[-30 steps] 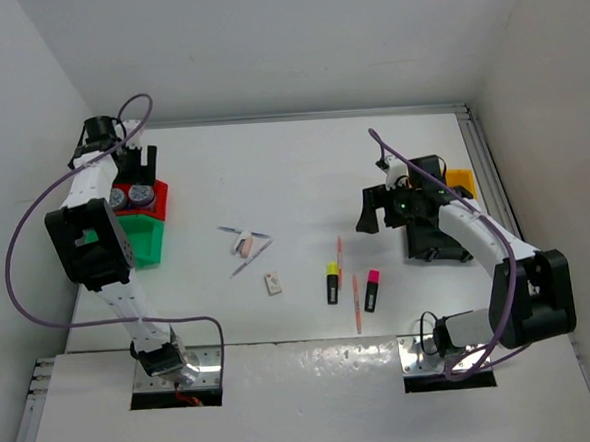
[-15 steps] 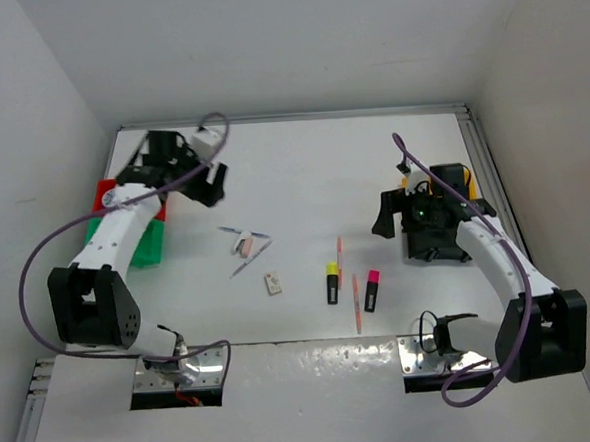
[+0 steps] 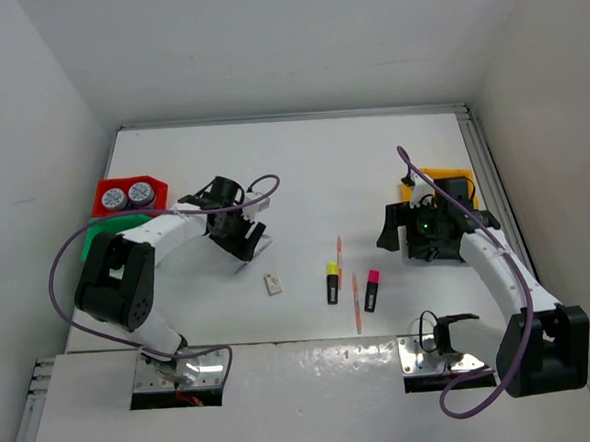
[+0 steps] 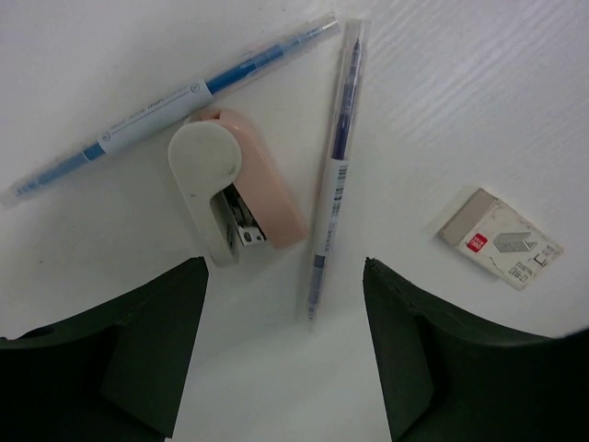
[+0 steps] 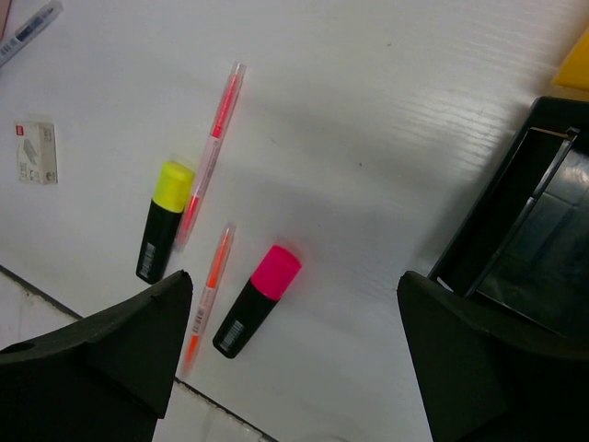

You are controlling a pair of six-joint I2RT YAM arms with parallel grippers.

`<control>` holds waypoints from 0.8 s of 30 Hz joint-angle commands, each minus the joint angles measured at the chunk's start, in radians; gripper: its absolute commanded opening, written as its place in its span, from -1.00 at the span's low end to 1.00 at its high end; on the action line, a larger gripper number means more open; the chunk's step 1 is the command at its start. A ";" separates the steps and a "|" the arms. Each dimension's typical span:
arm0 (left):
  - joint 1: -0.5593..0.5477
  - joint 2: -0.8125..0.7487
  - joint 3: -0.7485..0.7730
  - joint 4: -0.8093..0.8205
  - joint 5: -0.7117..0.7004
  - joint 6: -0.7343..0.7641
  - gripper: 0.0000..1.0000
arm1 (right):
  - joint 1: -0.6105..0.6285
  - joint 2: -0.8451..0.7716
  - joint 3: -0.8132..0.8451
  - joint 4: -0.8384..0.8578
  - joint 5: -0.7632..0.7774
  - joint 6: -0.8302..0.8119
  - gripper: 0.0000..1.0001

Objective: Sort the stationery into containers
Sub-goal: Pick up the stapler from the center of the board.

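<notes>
Pen [image 4: 333,175] nearest our wide-open left end effector [image 4: 282,272] lies just ahead of its gap, long axis pointing away from us, stapler [image 4: 241,189] just beside.

top view: left arm [image 3: 128,281] folds sharply at the elbow close to its base; its white forearm runs rightward toward the middle of the workspace and ends in the left gripper [image 3: 244,240], which tips downward; right arm [image 3: 509,278] reaches from its base up and to the left in a long shallow bend; the right gripper [image 3: 396,227] points down and leftward; a purple cable [image 3: 65,267] loops along each arm. left wrist view: the two dark fingers [image 4: 138,359] stand wide apart, jaws open. right wrist view: the dark fingers [image 5: 110,359] stand likewise wide apart, jaws open.
</notes>
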 commanded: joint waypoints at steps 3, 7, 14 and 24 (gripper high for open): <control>-0.019 0.076 0.086 0.032 -0.036 -0.037 0.50 | -0.007 -0.009 0.004 0.003 -0.001 -0.007 0.83; -0.021 0.129 0.123 0.036 -0.080 -0.051 0.50 | -0.008 0.001 0.013 -0.003 0.001 -0.015 0.83; -0.013 0.204 0.173 0.016 -0.100 -0.031 0.17 | -0.010 0.019 0.021 0.007 0.001 -0.011 0.83; 0.065 0.153 0.191 -0.066 -0.062 -0.006 -0.64 | -0.010 0.030 0.030 0.018 -0.009 -0.015 0.84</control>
